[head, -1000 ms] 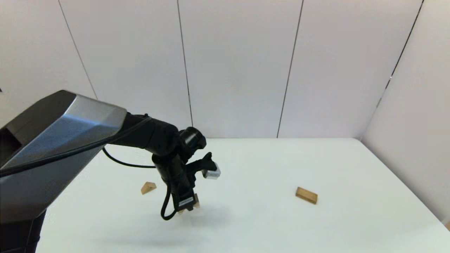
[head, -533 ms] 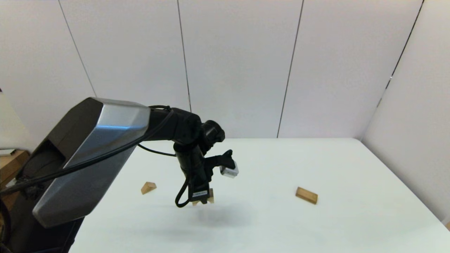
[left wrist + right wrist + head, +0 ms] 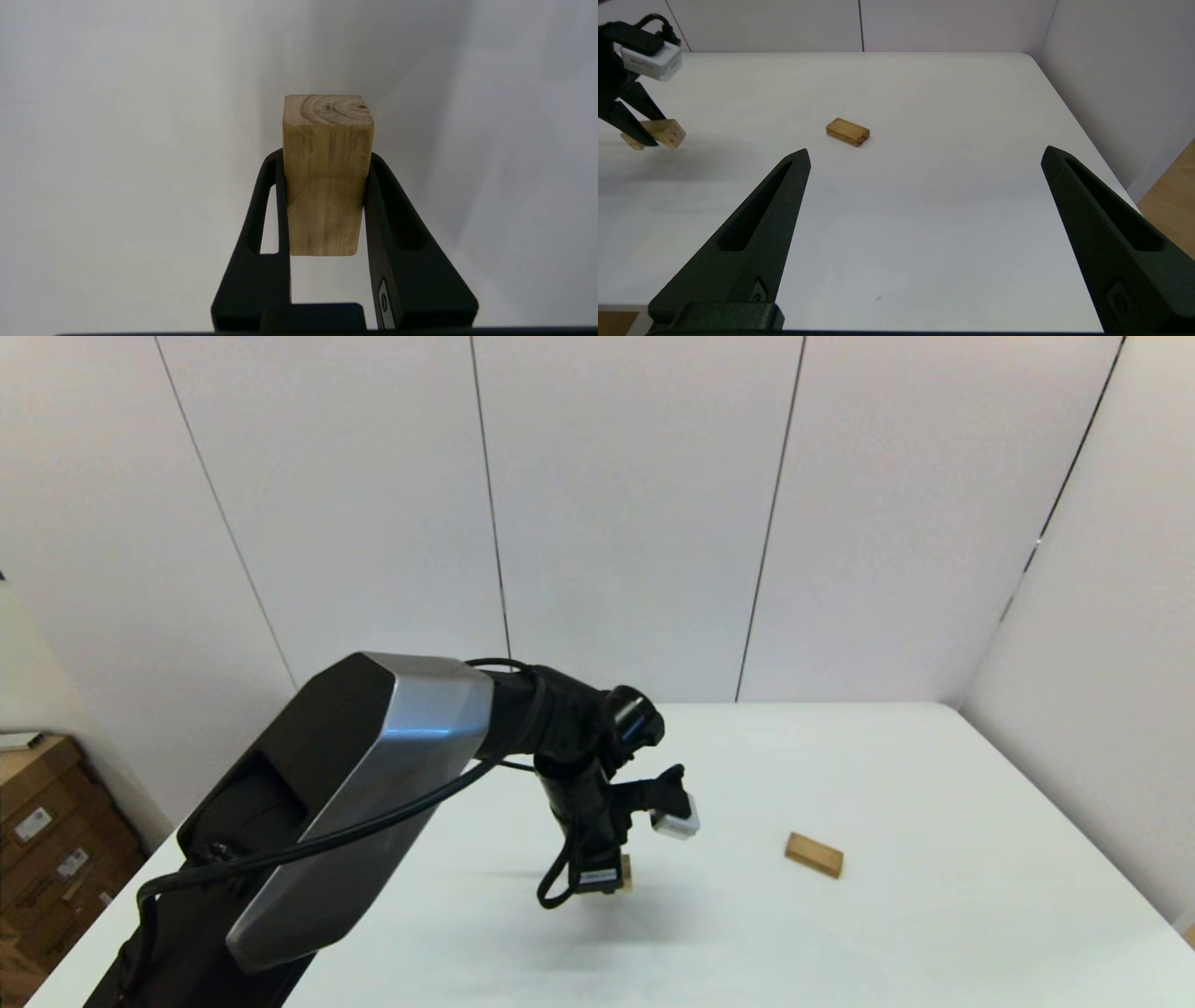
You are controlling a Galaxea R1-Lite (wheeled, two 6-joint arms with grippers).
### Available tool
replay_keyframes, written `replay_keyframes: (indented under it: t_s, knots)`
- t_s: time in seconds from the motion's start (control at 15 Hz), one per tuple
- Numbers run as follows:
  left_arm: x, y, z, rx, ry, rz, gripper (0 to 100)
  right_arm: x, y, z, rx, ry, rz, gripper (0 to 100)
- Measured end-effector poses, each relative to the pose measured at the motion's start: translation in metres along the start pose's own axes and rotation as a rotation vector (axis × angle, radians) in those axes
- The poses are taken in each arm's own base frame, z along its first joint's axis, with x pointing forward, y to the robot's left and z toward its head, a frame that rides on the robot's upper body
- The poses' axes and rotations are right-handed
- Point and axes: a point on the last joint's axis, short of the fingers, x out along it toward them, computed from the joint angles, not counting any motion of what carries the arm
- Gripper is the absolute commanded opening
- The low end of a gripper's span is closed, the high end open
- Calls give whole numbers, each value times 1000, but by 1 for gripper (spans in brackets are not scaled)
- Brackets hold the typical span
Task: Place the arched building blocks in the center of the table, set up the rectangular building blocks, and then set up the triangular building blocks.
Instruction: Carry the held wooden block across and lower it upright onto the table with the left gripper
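Observation:
My left gripper (image 3: pixel 607 885) is shut on the arched building block (image 3: pixel 625 872), a light-wood piece held a little above the white table (image 3: pixel 747 775) near its middle. The left wrist view shows the arched block (image 3: pixel 327 177) clamped between both black fingers (image 3: pixel 397 219), its end grain in view at the top. The rectangular building block (image 3: pixel 814 855) lies flat to the right, apart from the arm. My right gripper (image 3: pixel 924 153) stands open and empty near the table's front, looking at the rectangular block (image 3: pixel 847 131) and the left gripper (image 3: pixel 630 126). The triangular building block is hidden behind my left arm.
White wall panels close the table's back and right sides. Cardboard boxes (image 3: pixel 42 831) stand on the floor beyond the left edge. The table's rounded far-right corner (image 3: pixel 1024 56) shows in the right wrist view.
My left arm has swung to the right, carrying the arched block toward the table's middle. The arm now covers the triangular block. The rectangular block has not moved.

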Motion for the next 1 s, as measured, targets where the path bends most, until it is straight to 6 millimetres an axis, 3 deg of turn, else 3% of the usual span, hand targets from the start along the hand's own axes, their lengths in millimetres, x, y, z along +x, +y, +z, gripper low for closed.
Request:
replay_keyframes:
  t_s: [1.0]
  knots:
    - [10, -9, 13, 60, -19, -3, 0, 0, 0, 0, 0, 0, 0, 100]
